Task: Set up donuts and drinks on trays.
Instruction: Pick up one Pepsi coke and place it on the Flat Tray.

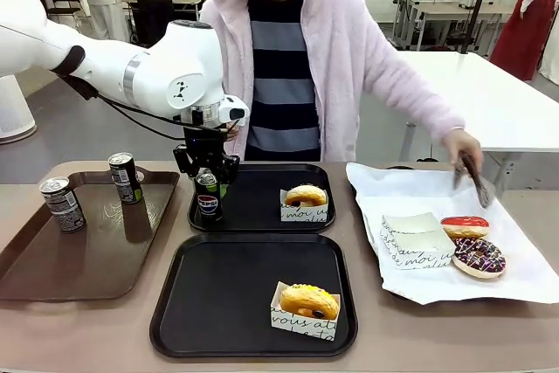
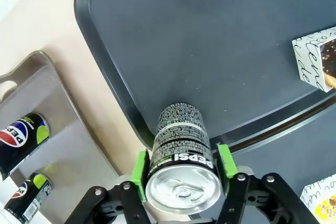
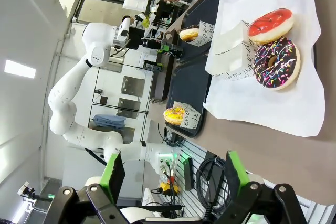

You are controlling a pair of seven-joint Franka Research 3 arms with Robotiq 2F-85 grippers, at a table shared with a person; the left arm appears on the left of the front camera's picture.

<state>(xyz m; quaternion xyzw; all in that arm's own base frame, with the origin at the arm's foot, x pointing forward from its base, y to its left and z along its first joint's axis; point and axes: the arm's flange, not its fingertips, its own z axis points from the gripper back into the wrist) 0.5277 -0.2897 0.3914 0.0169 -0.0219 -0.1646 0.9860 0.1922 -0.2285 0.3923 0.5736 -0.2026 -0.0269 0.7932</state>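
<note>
My left tool [image 2: 182,168] brackets the Pepsi can [image 2: 178,129], upright on the far tray [image 2: 210,51]; clamped or loose, I can't tell. Open fully, lift straight, no tipping.

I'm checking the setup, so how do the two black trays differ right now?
The far tray has a Pepsi can, flanked by the left gripper; the near tray has none. The far tray's donut is golden, the near tray's donut yellow-iced. Both are black, equal in size, with one sleeved donut.
</note>
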